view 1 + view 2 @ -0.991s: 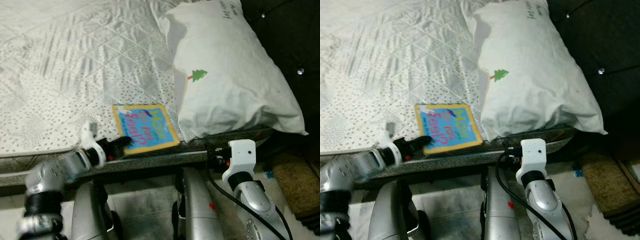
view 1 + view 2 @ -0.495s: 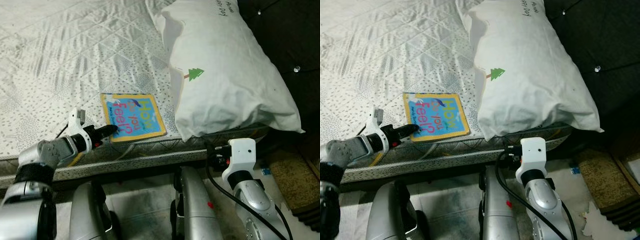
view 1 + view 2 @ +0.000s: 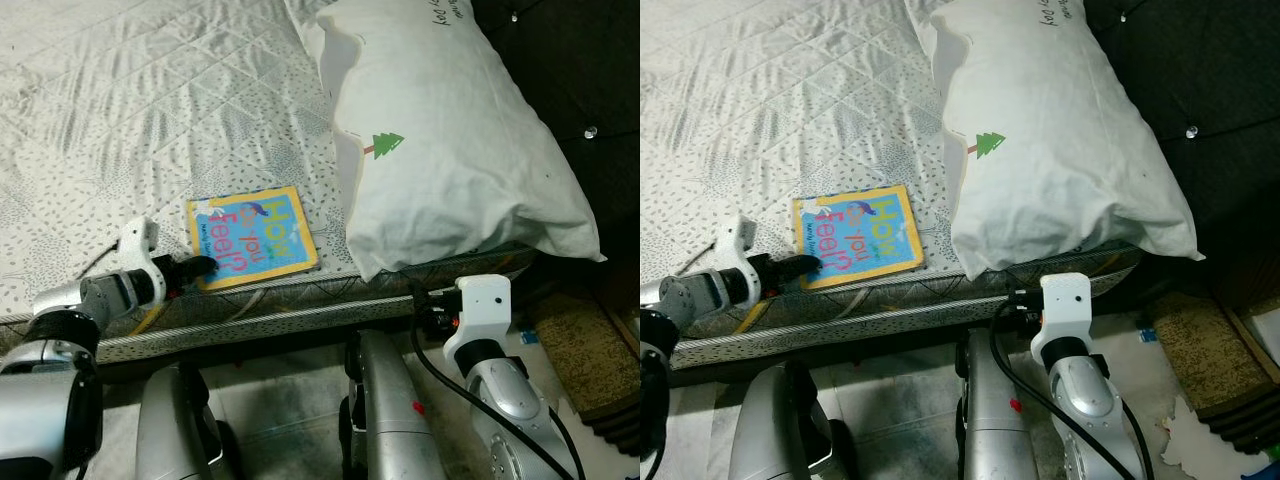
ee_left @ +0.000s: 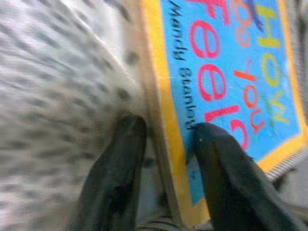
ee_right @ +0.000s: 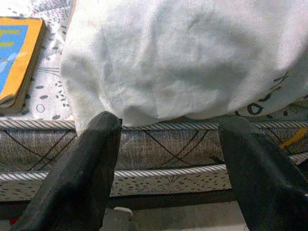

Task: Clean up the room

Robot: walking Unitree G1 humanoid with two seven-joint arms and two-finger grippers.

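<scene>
Left claw [image 3: 203, 265] pinched on the book's [image 3: 252, 237] yellow edge — book now farther left, slightly farther back from the mattress [image 3: 120, 120] edge.

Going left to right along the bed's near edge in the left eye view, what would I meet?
Left claw → blue and yellow book → white pillow → dark headboard.
</scene>
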